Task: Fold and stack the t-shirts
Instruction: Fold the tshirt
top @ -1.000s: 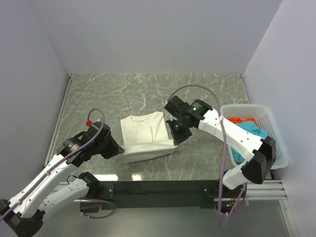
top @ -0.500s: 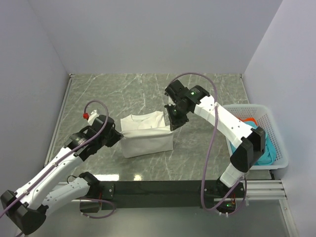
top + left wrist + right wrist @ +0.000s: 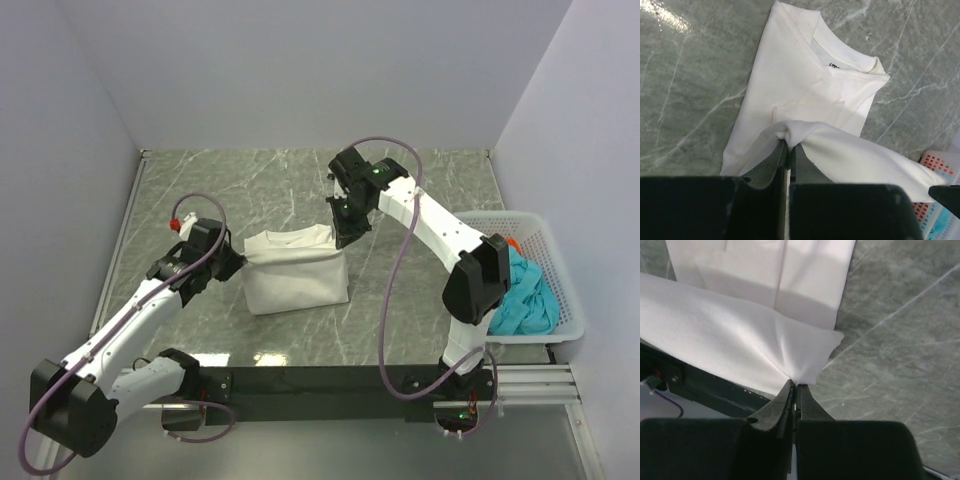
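marble table [image 3: 250, 190]: left claw [image 3: 238, 262], right claw [image 3: 345, 236] seemingly lifted white t-shirt [image 3: 296, 282] edge rearward.

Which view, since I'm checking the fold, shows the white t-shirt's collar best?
The left wrist view: the white t-shirt lies close below, its collar and neck label visible. The top external view shows the collar small, at the shirt's far edge. The right wrist view shows only plain cloth, no collar.
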`<state>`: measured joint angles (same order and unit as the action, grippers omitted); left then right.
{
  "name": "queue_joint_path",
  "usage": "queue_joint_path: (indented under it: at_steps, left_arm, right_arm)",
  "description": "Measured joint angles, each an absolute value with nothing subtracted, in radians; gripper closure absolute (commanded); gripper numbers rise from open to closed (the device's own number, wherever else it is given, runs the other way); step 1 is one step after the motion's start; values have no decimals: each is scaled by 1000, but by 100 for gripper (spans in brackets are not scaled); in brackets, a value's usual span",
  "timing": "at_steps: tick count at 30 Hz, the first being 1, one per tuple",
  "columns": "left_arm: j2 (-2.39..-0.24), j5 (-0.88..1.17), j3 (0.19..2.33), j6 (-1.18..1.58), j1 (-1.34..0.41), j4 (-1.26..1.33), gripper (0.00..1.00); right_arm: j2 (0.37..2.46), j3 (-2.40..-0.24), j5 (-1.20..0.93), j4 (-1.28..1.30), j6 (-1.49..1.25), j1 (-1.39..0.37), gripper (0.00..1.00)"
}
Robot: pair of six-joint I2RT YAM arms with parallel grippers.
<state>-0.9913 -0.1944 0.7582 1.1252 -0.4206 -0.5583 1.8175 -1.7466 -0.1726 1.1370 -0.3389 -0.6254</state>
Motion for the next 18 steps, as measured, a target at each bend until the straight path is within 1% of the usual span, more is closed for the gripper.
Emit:
queue_joint_path:
  at_steps: [6, 18]
  left_arm:
    - [-1085, -168, 758, 1071, -375, -463, 99]
    - [-1286, -133, 757, 985, -307, -281, 99]
  right_arm:
    - [1890, -1794, -203, 1107, -331, -576, 100]
    - [2065, -1801, -231, 975, -323, -529, 100]
